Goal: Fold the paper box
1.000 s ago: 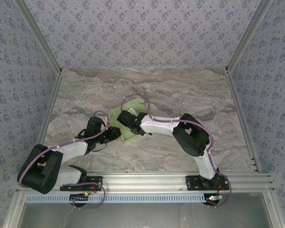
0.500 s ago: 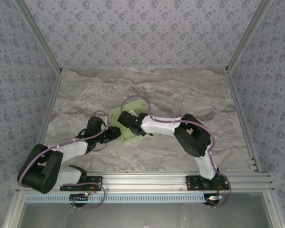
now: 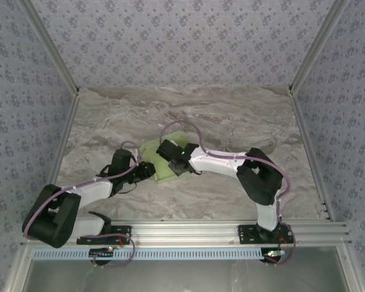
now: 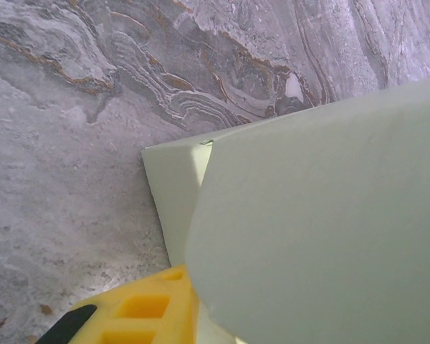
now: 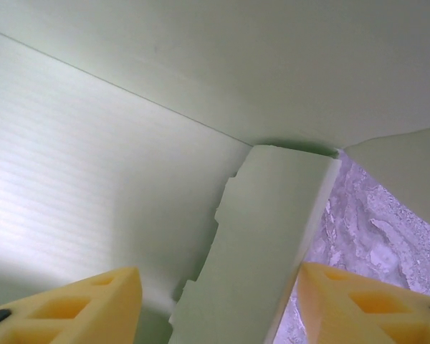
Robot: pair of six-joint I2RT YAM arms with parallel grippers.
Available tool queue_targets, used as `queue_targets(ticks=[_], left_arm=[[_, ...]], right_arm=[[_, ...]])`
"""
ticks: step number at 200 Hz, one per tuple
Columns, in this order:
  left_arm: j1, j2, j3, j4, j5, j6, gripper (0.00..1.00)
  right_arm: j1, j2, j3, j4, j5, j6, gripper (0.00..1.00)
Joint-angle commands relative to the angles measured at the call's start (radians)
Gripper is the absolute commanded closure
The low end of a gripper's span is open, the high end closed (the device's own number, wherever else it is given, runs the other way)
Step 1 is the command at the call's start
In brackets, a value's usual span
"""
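From my remote station: the box [image 3: 163, 175] sits near the middle of the marbled surface [image 3: 231, 115], slightly left of centre, with both arms bent in over it from either side.

The left end effector [image 3: 148, 171] is at the box's near left edge. On the left wrist camera a pale green panel [image 4: 322, 215] stands raised close to the lens, and a lower flap [image 4: 173, 186] beneath it lies flat on the surface. One yellow finger [image 4: 140, 312] touches the panel's lower edge. Its partner is hidden behind the card, so I cannot tell whether this end effector is clenched on the box or merely resting against it.

The right end effector [image 3: 170, 152] hangs over the box's middle. On its wrist camera it is released [image 5: 218, 301]: the two yellow fingers stand well apart at the bottom corners. Between them rises a narrow tab [image 5: 258, 236] with a notched left edge, touched by neither finger. Ribbed green card fills the space behind it, creased along one slanting line, and a sliver of surface shows at lower right.
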State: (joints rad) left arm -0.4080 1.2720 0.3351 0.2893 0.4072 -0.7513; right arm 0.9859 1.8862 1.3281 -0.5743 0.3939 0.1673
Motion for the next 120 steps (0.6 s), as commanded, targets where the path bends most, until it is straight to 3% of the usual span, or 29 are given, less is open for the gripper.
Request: queue_targets(ticks=[1,65,120], left_arm=[[-0.011,0.007,0.03,-0.015,0.001,0.025,0.77],[-0.01,-0.002,0.039,-0.035,-0.002,0.027,0.77],[-0.01,-0.003,0.042,-0.042,-0.003,0.032,0.77]], right_arm=[[-0.014,-0.057,-0.031,0.044,-0.066,0.023,0.36],[-0.059,-0.131,-0.121,0.121,-0.161,0.051,0.32],[-0.111,-0.346,-0.324,0.198,-0.308,0.103,0.34]])
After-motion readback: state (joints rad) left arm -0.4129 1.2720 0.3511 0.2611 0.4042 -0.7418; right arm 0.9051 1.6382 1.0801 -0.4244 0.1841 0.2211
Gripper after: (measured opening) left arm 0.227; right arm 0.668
